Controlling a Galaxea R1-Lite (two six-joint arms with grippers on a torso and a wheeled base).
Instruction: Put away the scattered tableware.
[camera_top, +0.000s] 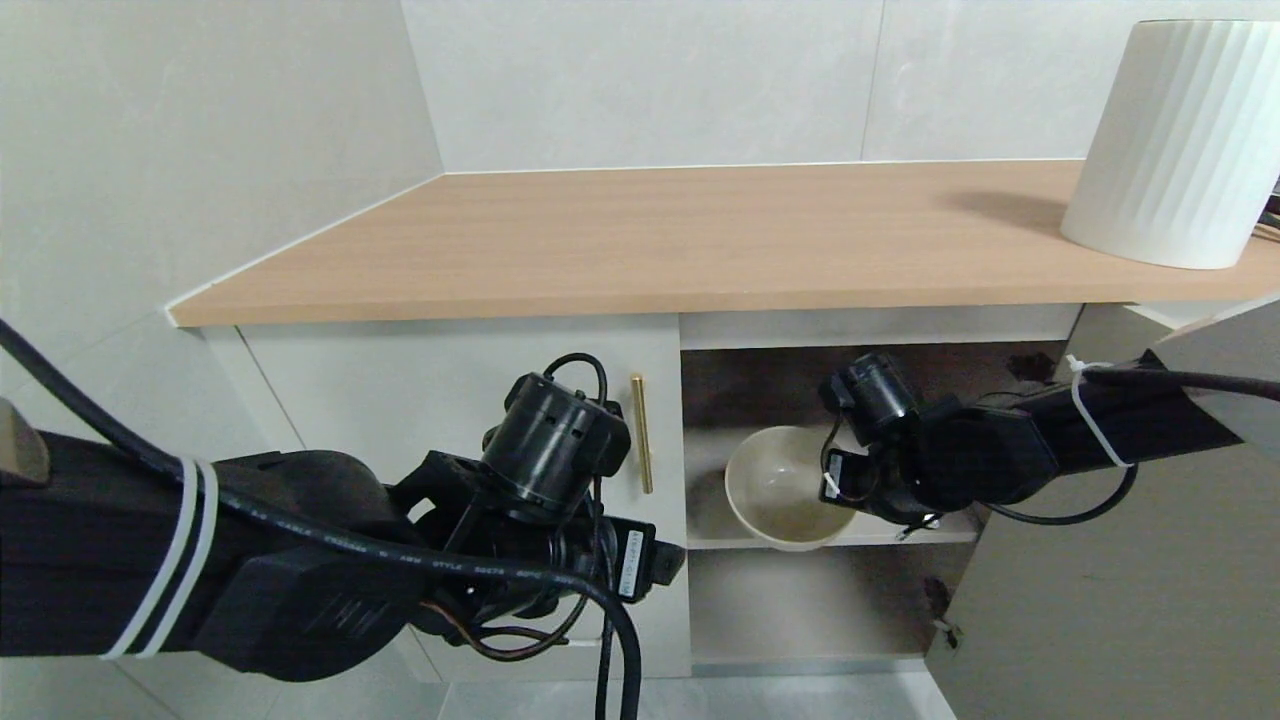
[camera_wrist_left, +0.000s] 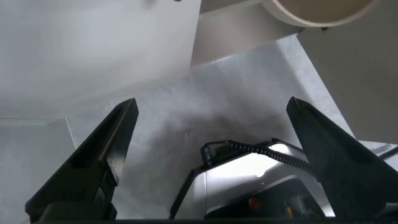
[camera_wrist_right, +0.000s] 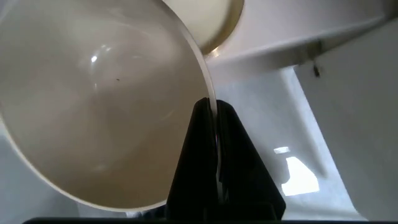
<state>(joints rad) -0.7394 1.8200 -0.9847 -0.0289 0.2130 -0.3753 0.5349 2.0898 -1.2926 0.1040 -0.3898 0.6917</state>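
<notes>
A cream bowl (camera_top: 785, 488) hangs tilted at the open cupboard's middle shelf (camera_top: 712, 528), its hollow facing out. My right gripper (camera_top: 846, 487) is shut on the bowl's rim from the right. In the right wrist view the bowl (camera_wrist_right: 93, 99) has its rim pinched between the dark fingers (camera_wrist_right: 214, 149). Past that rim shows the edge of another pale dish (camera_wrist_right: 217, 22). My left gripper (camera_wrist_left: 212, 106) hangs open over the floor in front of the shut left door, holding nothing. The bowl's hollow (camera_wrist_left: 317, 7) is seen above it.
A wooden counter (camera_top: 650, 240) tops the cupboard, with a white ribbed container (camera_top: 1175, 140) at its right end. The left door carries a gold handle (camera_top: 641, 432). The right door (camera_top: 1100, 600) stands open beside my right arm. Walls close in behind and to the left.
</notes>
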